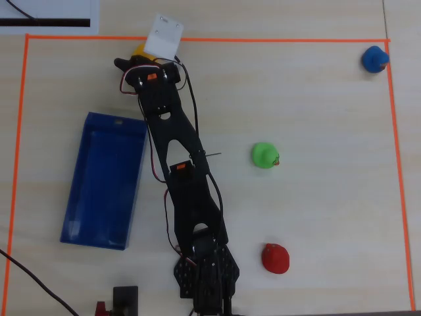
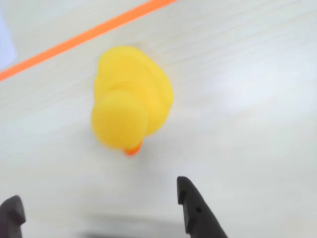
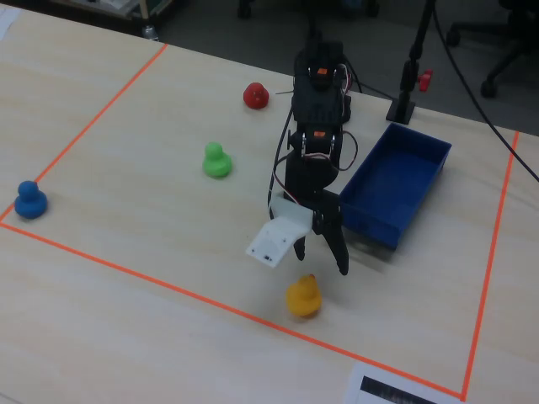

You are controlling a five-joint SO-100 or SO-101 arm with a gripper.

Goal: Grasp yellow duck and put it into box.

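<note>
Overhead view, read from left to right, shows the blue box [image 1: 104, 181] lying open and empty at the left, the black arm reaching up the middle of the table [image 1: 316, 105], then a green duck [image 1: 265, 155], a red duck [image 1: 275, 257] lower down and a blue duck [image 1: 375, 58] in the far right corner beside the orange tape [image 1: 263, 39]. At the arm's tip only a sliver of the yellow duck [image 1: 139, 50] peeps out from under the white camera mount [image 1: 164, 34], close to the upper tape line. Wrist view puts the yellow duck [image 2: 130, 95] upright on the table, ahead of the gripper [image 2: 99, 203], whose two dark fingers [image 2: 194, 208] stand spread wide with nothing between them; the duck is not yet inside that gap. Fixed view agrees: the gripper [image 3: 324, 252] hangs just above and behind the yellow duck [image 3: 302, 296], released, with the box [image 3: 394, 189] close by on the right. The duck looks like a small hollow toy, probably light, somewhat squashy and smooth, so it could slip or roll. The broad body below the head seems the safest place to pinch, from both sides.
</note>
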